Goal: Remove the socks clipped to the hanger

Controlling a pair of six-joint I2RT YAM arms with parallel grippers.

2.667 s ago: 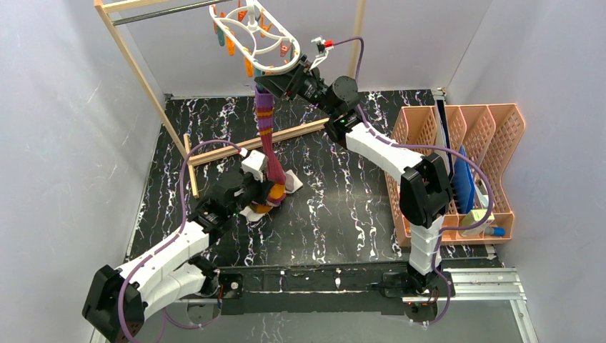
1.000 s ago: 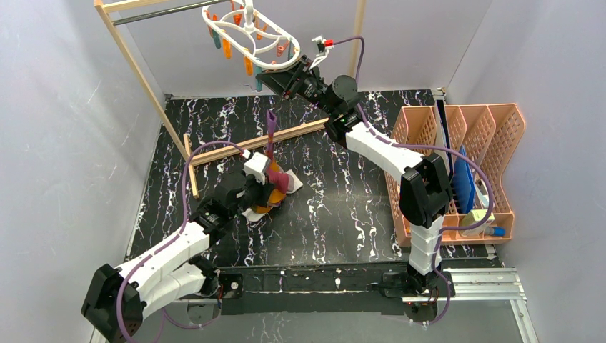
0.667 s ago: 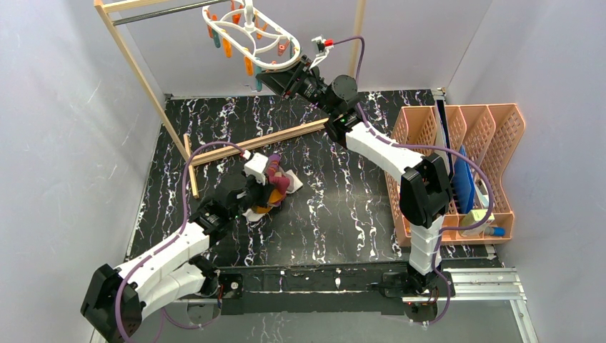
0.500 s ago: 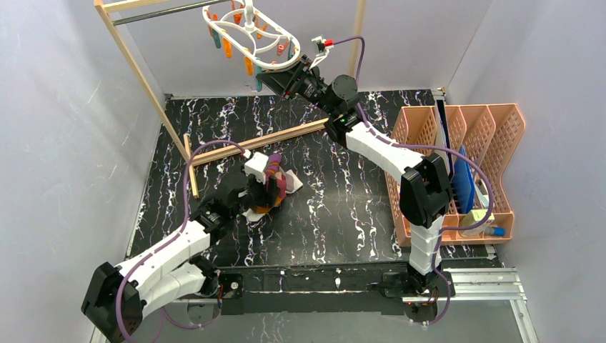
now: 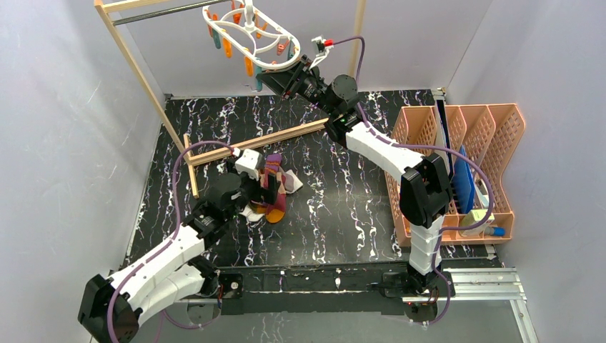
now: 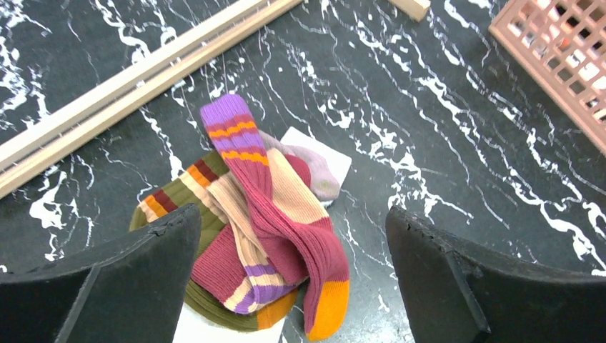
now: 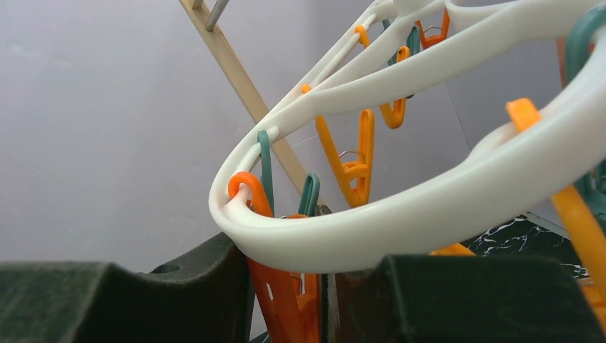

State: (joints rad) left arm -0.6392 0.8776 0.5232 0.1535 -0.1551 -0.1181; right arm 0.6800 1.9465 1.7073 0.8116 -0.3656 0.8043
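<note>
Left tool spread wide, hovering over the socks heaped on the worktop, gripping nothing. Right tool pinched on an orange peg under the hanger, likely steadying it. No sock visible on the hanger.

Striped maroon, purple, tan and orange fabric socks lie heaped together just nine o'clock of centre; white plastic oval clip hanger hangs tilted at twelve o'clock.
</note>
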